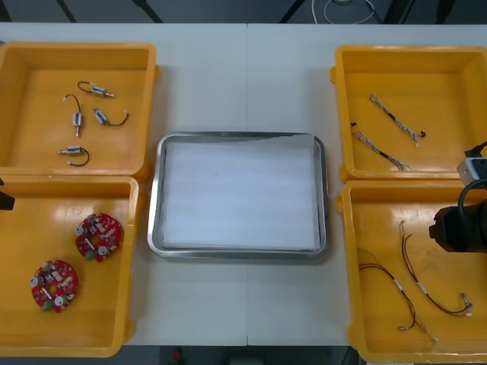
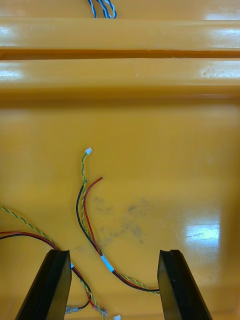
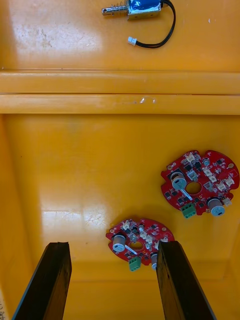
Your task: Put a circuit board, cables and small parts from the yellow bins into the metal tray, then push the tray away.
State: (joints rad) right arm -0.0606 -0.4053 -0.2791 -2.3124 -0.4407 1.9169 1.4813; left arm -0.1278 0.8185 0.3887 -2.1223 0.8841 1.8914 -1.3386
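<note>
Two round red circuit boards (image 1: pixel 100 236) (image 1: pixel 54 285) lie in the near left yellow bin (image 1: pixel 23 334). My left gripper (image 3: pixel 112 245) hangs open above that bin, and the nearer board (image 3: pixel 139 242) lies just beyond its fingertips, close to one finger (image 3: pixel 176 280). The other board (image 3: pixel 200 182) lies farther off. My right gripper (image 2: pixel 114 252) is open over the near right yellow bin (image 1: pixel 358 304), above red and yellow cables (image 2: pixel 92 220) on the bin floor. The metal tray (image 1: pixel 156 228), white inside, sits between the bins with nothing in it.
The far left bin (image 1: pixel 46 57) holds several small metal parts (image 1: pixel 76 118) with black cables. Twisted blue and white cables (image 1: pixel 394 118) lie in the far right bin (image 1: pixel 456 61). My right arm (image 1: pixel 460 224) shows at the right edge, my left arm (image 1: pixel 4 199) at the left edge.
</note>
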